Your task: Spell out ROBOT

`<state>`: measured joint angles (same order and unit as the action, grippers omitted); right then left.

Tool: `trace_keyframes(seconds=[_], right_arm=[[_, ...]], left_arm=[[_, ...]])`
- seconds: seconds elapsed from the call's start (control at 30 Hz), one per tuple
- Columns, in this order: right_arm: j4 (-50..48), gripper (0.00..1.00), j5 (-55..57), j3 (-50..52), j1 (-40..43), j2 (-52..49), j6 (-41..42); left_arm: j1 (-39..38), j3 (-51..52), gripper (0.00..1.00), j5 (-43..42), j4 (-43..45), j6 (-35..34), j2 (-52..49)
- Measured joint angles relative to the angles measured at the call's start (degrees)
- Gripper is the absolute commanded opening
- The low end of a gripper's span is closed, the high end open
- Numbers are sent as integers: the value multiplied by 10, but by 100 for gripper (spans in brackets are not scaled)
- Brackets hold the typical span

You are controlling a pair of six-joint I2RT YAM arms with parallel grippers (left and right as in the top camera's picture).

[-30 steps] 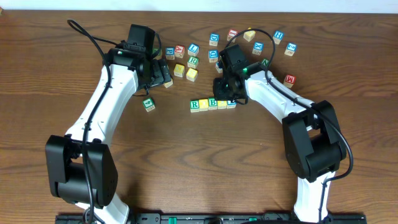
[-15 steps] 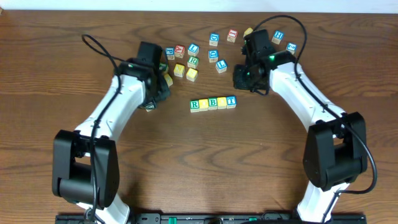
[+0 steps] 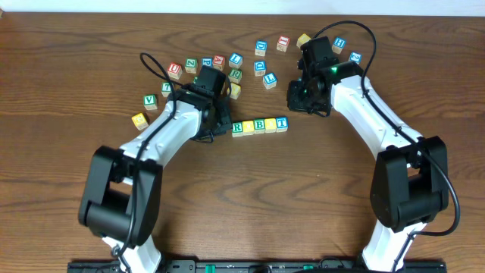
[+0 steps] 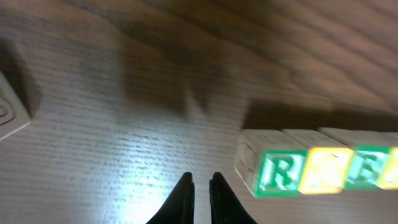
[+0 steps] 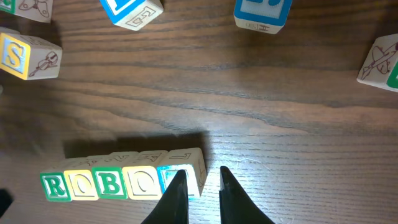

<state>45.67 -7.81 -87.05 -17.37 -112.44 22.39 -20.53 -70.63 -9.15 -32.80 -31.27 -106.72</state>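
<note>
The row of cubes [image 3: 260,125] is lying at the middle of the worktop [image 3: 250,197], its five faces touching and reading R-O-B-O-T, so the word is judged complete. Its long axis is running straight from the R cube [image 4: 278,174] to the T cube [image 5: 194,171].

The left pincer [image 4: 201,196] is hanging just off the R end, almost in line with that axis. Its jaws are pressed nearly together and are gripping nothing.

The right pincer [image 5: 200,193] is hovering by the T end, slightly to the far side of the row. Its jaws are standing narrowly parted and empty, with one finger overlapping the T cube in the wrist view.

Each arm is therefore nearest its own end of the row. Any push along the axis is likely to slide all five cubes together. Spare cubes [image 3: 261,48] are lying scattered beyond the row.
</note>
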Motion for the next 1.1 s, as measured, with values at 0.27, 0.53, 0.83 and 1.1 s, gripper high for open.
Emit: trace_keyframes(seconds=[0.27, 0.53, 0.83, 1.1], right_arm=[[0, 13, 0, 0, 0, 0, 0], [0, 13, 0, 0, 0, 0, 0], [0, 13, 0, 0, 0, 0, 0], [0, 15, 1, 0, 0, 0, 0]], left_arm=[[1, 0, 10, -2, 19, -1, -21], [-10, 0, 10, -9, 33, -1, -21], [-11, 0, 11, -13, 35, -1, -22], [-11, 0, 10, -37, 47, 0, -45]])
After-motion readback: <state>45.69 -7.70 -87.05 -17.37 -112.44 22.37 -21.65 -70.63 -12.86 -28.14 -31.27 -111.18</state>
